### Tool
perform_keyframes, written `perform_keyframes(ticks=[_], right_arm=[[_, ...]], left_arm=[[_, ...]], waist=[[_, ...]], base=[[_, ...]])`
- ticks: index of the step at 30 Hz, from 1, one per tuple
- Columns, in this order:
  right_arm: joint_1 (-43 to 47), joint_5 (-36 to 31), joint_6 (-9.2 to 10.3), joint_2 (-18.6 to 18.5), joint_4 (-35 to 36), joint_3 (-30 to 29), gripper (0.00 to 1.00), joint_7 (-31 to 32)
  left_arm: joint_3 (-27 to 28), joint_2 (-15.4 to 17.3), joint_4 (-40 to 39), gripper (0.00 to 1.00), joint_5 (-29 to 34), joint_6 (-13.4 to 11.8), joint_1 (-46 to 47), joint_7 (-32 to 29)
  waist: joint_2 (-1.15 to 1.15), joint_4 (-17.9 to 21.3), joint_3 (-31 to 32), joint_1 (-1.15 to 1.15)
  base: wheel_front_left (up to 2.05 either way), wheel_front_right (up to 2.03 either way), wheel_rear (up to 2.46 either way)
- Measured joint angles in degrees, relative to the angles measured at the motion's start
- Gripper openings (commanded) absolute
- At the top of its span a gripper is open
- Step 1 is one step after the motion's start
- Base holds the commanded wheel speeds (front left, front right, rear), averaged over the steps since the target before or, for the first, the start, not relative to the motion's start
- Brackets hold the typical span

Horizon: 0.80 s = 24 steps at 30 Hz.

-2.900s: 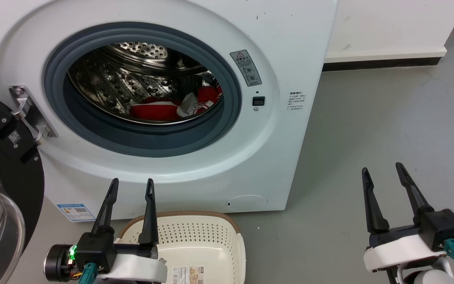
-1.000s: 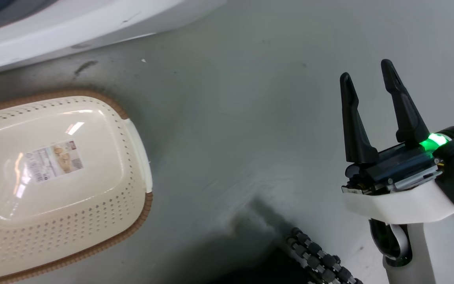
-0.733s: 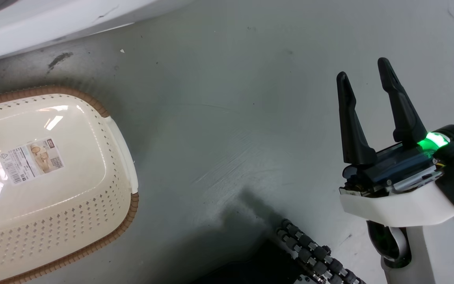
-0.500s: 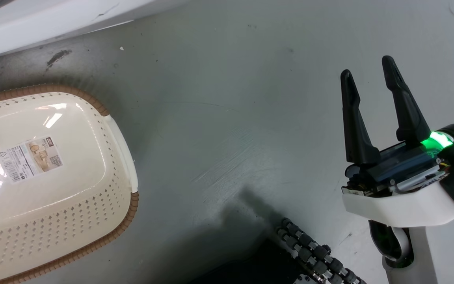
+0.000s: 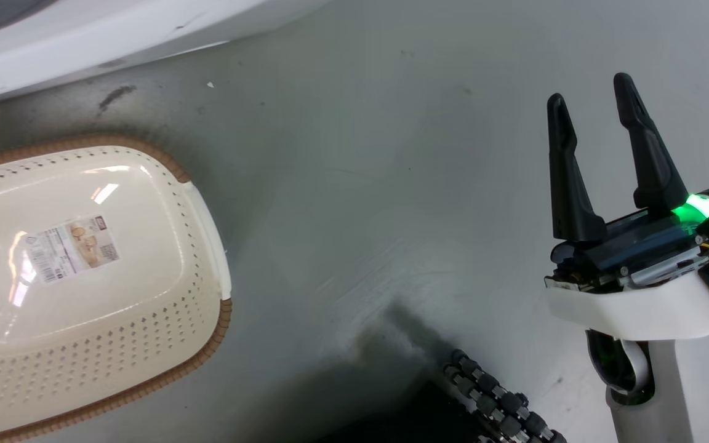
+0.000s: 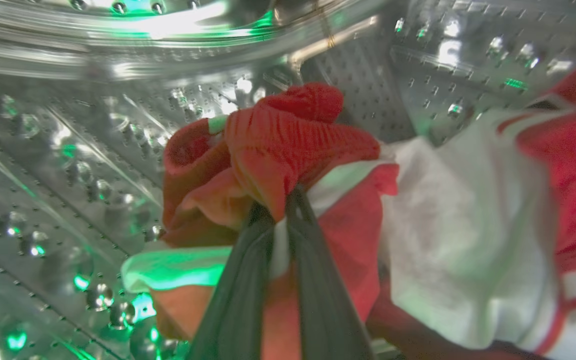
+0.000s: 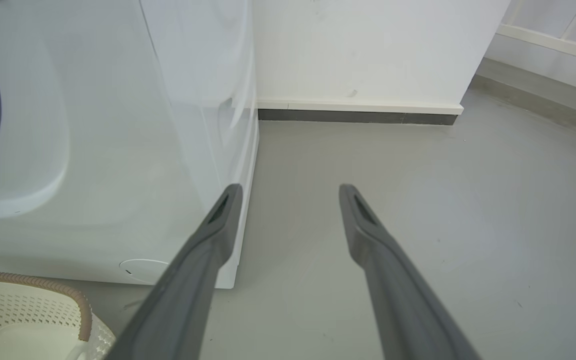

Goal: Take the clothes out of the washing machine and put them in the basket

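Observation:
Inside the perforated steel drum of the washing machine (image 6: 58, 165), my left gripper (image 6: 278, 207) is shut on a bunched red fold of the clothes (image 6: 288, 145). More red fabric with a white panel and white stripes (image 6: 468, 235) lies to its right. The cream basket (image 5: 84, 289) sits on the floor at the head view's left, with only a label sticker inside it. My right gripper (image 5: 594, 104) stands open over bare floor at the right, holding nothing. Its wrist view shows the machine's white front (image 7: 118, 150) and a corner of the basket (image 7: 28, 315).
The washing machine's white lower edge (image 5: 114, 37) runs along the head view's top left. A dark roller wheel of my base stands on the grey floor (image 5: 360, 184) at the bottom. A white wall with a dark skirting (image 7: 358, 116) stands behind the machine.
The head camera tilted down from the machine's porthole to the floor and basket, then drifted slightly. My right gripper stays open but has moved lower.

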<state>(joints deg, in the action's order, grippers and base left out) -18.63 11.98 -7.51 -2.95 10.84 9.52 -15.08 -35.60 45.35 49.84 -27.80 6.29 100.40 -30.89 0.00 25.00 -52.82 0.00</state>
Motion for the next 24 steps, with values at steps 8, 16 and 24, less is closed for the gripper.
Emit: perform_keyframes(ticks=[8,16,24], right_arm=[[-0.15,-3.02,0.00,0.03,-0.89,-2.49,1.00,0.00],[2.13,-7.27,-0.01,0.04,-2.67,-5.42,1.00,-0.01],[5.01,-9.61,-0.01,0.05,-4.47,-6.50,1.00,-0.01]], left_arm=[[0.88,-5.04,5.83,0.00,-1.29,-1.58,-5.50,15.84],[2.11,-12.12,11.07,0.00,-4.72,-1.75,-16.46,32.03],[1.56,-17.45,12.85,0.00,-5.93,-1.72,-27.60,43.33]], waist=[[0.00,-2.82,4.73,0.00],[0.00,-6.91,12.83,0.00],[0.00,-10.86,21.48,-0.01]], base=[[0.00,0.00,0.00],[0.00,0.00,0.00],[0.00,0.00,0.00]])
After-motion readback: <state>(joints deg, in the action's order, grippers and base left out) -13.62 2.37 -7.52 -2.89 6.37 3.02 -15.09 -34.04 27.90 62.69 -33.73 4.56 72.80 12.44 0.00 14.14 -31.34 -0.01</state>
